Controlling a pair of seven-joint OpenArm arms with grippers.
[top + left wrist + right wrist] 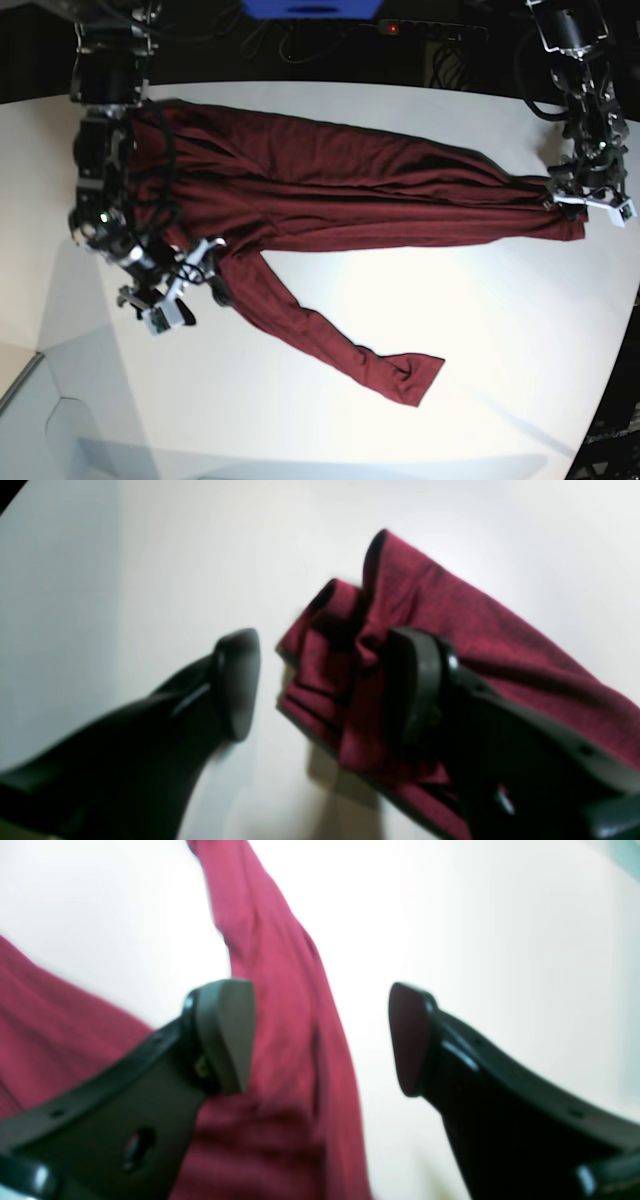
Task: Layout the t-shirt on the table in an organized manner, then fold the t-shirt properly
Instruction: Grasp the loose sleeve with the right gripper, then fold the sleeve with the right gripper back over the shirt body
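The dark maroon t-shirt (330, 190) lies stretched across the white table (480, 330) from upper left to far right. One long sleeve (330, 340) trails toward the front. At the shirt's right end, my left gripper (560, 197) stands open in the left wrist view (325, 685). A bunched fold of cloth (450, 630) rests against one finger and stays apart from the other. At the shirt's left side, my right gripper (215, 272) is open wide (317, 1037). The sleeve cloth (280, 1005) runs loose between its fingers.
The table's curved edge (625, 330) runs down the right side behind my left arm. A blue object (310, 8), a power strip (392, 28) and cables sit in the dark beyond the far edge. Bare white tabletop shows in front of the shirt.
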